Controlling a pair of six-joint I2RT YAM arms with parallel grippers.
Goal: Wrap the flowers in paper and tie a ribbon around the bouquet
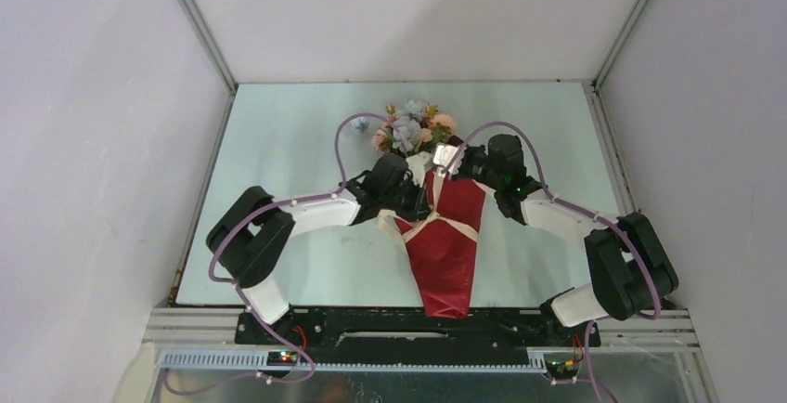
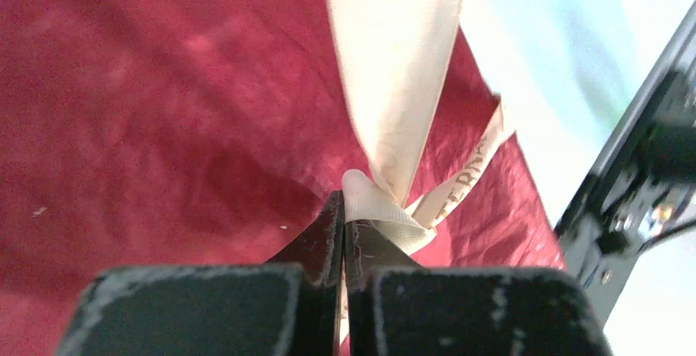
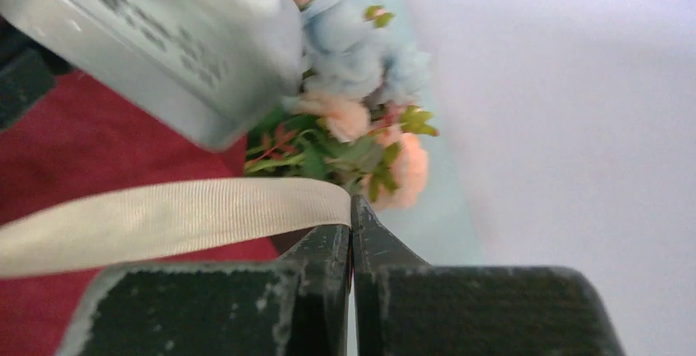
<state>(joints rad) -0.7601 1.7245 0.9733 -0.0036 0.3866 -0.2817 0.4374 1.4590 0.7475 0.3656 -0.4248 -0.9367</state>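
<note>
At the near edge, the narrow end of the paper [image 1: 445,273] points toward the two arm bases. We count one sheet, rolled red side out into a cone that lies on the table [image 1: 278,143]. One ribbon [image 1: 461,229] crosses itself over the cone's middle, with strands running out to both sides.

Just beyond the crossing, the left gripper [image 2: 343,212] is pressed closed on a folded bit of ribbon, directly above the red paper. The right gripper [image 3: 351,216] is likewise pinched tight on a taut ribbon strand, near the cone's wide mouth.

In the right wrist view, a grey lettered box [image 3: 164,36] hangs in front of the flowers [image 3: 361,126] and covers part of them. There we count three pink heads and one pale blue cluster. The flowers protrude from the cone's far end.

Two purple cables [image 1: 340,148] arch over the arms, one each.
</note>
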